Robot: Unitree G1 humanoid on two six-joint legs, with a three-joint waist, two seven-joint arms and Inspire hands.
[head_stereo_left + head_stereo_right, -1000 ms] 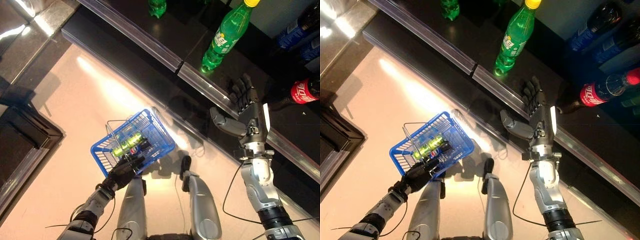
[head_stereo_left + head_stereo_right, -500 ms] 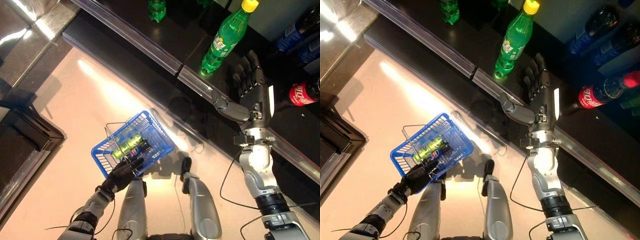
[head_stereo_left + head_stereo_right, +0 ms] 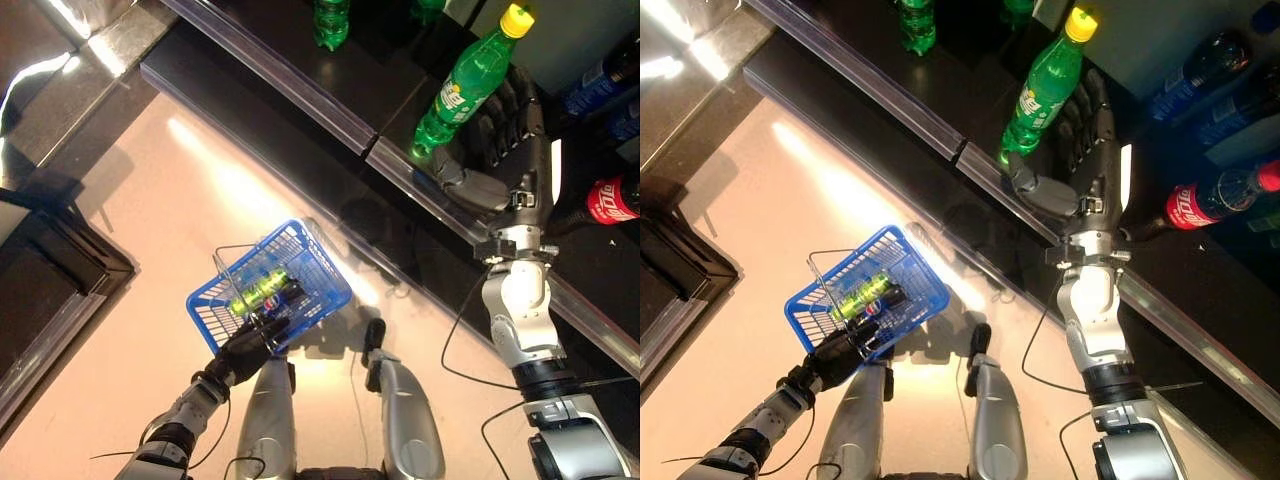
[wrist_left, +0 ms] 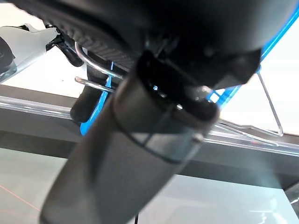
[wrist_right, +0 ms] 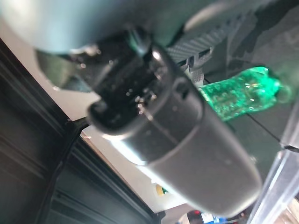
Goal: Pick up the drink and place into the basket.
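1. The right robot hand (image 3: 505,150) is up at the shelf (image 3: 300,80), fingers spread and relaxed beside the green bottle (image 3: 468,82). The thumb reaches toward the bottle's base, the fingers stand behind it, and nothing is curled round it yet.
2. So the pick is only at the approach stage: the grasp, the lift and the carry to the basket all look left to do.
3. The green bottle stands upright on the shelf, yellow cap on, its lower end just beside the thumb; I cannot tell whether they touch.
4. Down low, the left robot hand (image 3: 250,343) is clenched on the wire handle of the blue basket (image 3: 320,275) and holds it above the floor.
5. The basket is not empty: a green bottle lies in it, with a darker one beside it.
6. A red-labelled cola bottle (image 3: 612,198) lies further along the shelf, untouched.
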